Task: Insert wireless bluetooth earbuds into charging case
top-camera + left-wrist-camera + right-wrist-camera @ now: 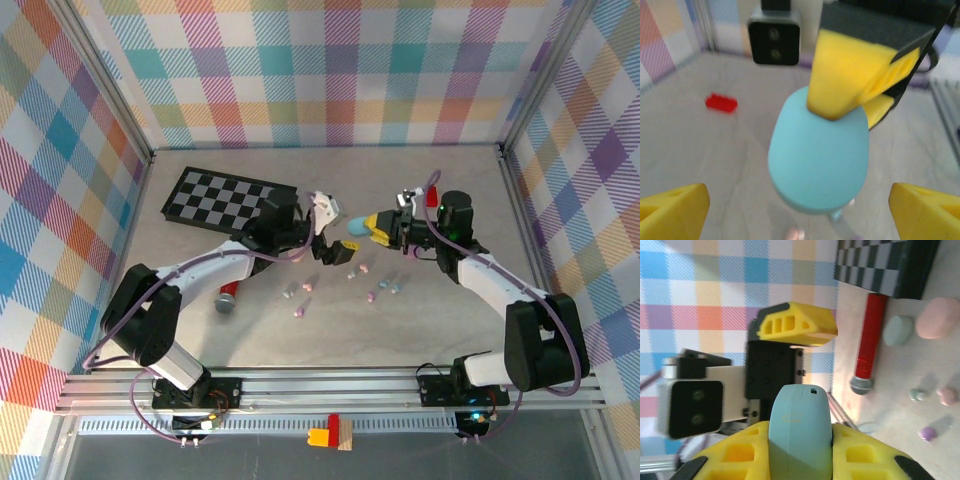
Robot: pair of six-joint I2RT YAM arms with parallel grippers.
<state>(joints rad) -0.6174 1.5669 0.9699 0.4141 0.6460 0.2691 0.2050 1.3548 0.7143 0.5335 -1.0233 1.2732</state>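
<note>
- Step in hand: case handling, before any insertion. The right end effector [380, 228] is clamped on the blue charging case [817, 160] and holds it off the surface [450, 330].
- The left end effector [800, 210] faces it with jaws spread wide, one either side of the case and touching neither side. It grips nothing.
- The case lid looks closed and no bud is in it.
- Next move, as a judgement: get the lid open, likely the left end effector working it while the right one holds. Then pick a bud, a small target needing a fine pinch.
- The earbuds [372, 296] lie loose on the surface, below both end effectors and toward the arm bases. About eight: pink, blue, purple and pale ones.
- Cases: three. The blue one is held. A pale green case [897, 330] and a pink case [937, 317] sit on the surface beyond the left end effector.
- One each: red marker-like cylinder [228, 297], checkerboard [225, 197], red toy brick [721, 103].
</note>
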